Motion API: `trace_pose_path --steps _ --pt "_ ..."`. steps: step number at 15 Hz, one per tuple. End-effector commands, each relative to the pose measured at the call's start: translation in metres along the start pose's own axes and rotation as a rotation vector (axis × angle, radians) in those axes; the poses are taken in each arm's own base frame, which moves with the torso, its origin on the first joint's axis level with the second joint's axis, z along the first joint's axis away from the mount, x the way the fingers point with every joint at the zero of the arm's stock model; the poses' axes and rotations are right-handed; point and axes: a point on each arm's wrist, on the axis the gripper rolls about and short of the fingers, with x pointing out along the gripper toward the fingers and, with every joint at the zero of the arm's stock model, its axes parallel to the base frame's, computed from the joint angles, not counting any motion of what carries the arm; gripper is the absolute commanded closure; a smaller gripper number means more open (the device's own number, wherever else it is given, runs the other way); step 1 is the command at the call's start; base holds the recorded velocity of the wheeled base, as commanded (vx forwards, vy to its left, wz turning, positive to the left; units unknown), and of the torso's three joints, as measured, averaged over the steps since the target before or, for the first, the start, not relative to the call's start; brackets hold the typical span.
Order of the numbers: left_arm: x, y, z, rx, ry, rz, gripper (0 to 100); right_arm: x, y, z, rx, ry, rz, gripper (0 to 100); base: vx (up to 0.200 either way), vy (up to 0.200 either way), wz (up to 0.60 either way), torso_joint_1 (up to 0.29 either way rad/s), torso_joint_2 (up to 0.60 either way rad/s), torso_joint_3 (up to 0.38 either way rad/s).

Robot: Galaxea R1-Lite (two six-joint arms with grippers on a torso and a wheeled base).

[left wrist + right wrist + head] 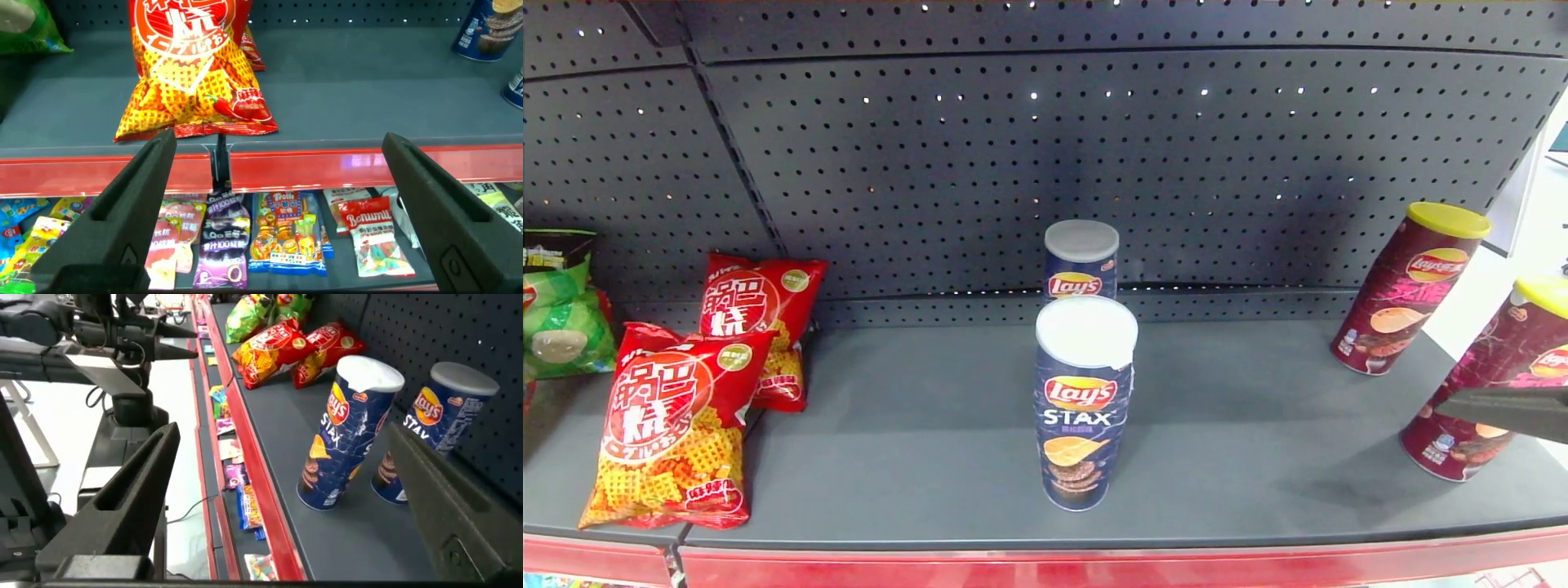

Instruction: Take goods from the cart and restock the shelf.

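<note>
I see the shelf (pixel 915 441) in front of me, a grey board with a red front rail (pixel 1045 565) and a dark pegboard wall (pixel 1045 163) behind it. In the middle of the shelf stand 2 blue cans of chips, one behind the other: the front blue can (pixel 1082 416) is near the rail and the rear blue can (pixel 1081 261) is close to the pegboard wall, both upright with pale lids. On the right side there are 2 maroon cans with yellow lids; the far maroon can (pixel 1405 290) is near the wall and the near maroon can (pixel 1511 351) is at the right edge of the shelf. One dark finger (pixel 1511 411) of the right end effector (pixel 282 433) crosses in front of this near can, and I cannot tell if it touches it. The right end effector has its fingers spread wide and carries nothing. The left end effector (pixel 279 139) is also spread wide and empty, and it hangs in front of the red front rail. On the left side of the shelf lie 2 red snack bags (pixel 674 433), one partly over the other, and green bags (pixel 560 318) are further left. On a lower shelf lie colourful candy packets (pixel 282 233).
</note>
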Motion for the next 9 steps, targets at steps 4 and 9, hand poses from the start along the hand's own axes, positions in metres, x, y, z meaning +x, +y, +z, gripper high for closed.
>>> trace_pose_path --steps 4,9 --pt "0.0001 0.0000 0.0001 0.000 0.001 0.000 0 0.0003 0.0003 -0.0021 0.006 0.004 0.003 0 0.000 0.000 0.00 0.000 0.00 0.000" --pt "0.0002 0.0000 0.0001 0.000 0.003 0.000 0 -0.0047 0.0084 -0.0079 0.010 0.008 0.004 0 0.000 0.000 0.00 0.000 0.00 0.000"
